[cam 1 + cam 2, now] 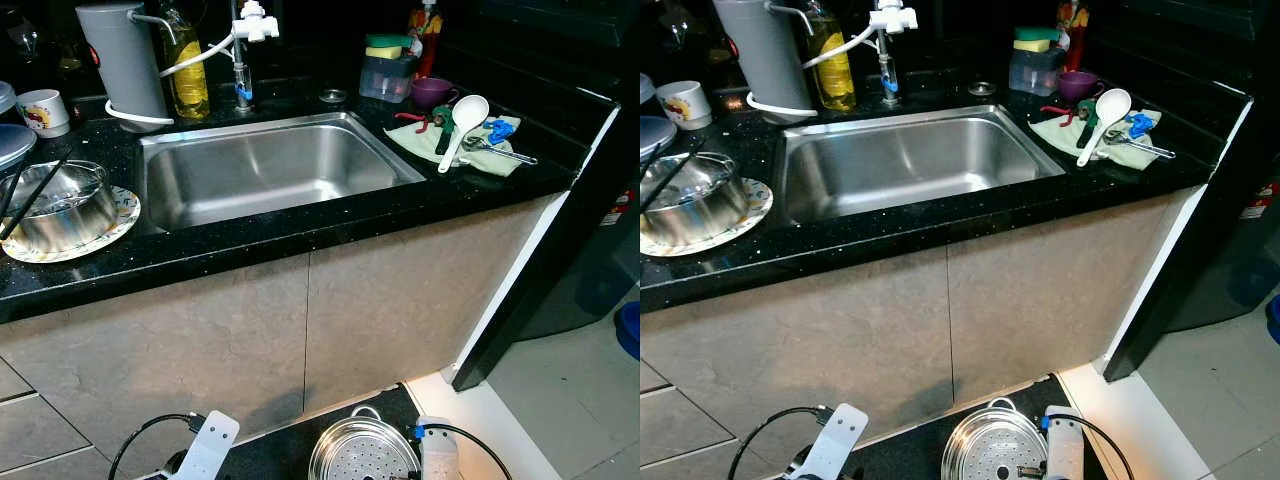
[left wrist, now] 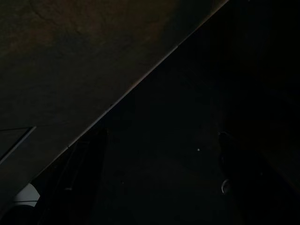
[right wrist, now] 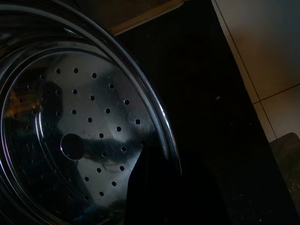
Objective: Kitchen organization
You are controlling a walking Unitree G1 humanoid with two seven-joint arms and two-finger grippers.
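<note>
The perforated steamer tray (image 1: 362, 452) hangs low before the cabinet doors, the right gripper (image 3: 154, 187) clenched on its rim. The left gripper (image 2: 154, 187) is in shade, so I cannot tell its state. Above, the steel sink (image 1: 270, 170) is set in the black bench (image 1: 300, 225).

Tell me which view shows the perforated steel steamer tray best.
The right wrist view: the round perforated steel steamer tray is close, with its holes and rim clear, and a right gripper finger overlaps the rim. Both eye views show it small, cut off at the bottom edge. The left wrist view is very dark.
</note>
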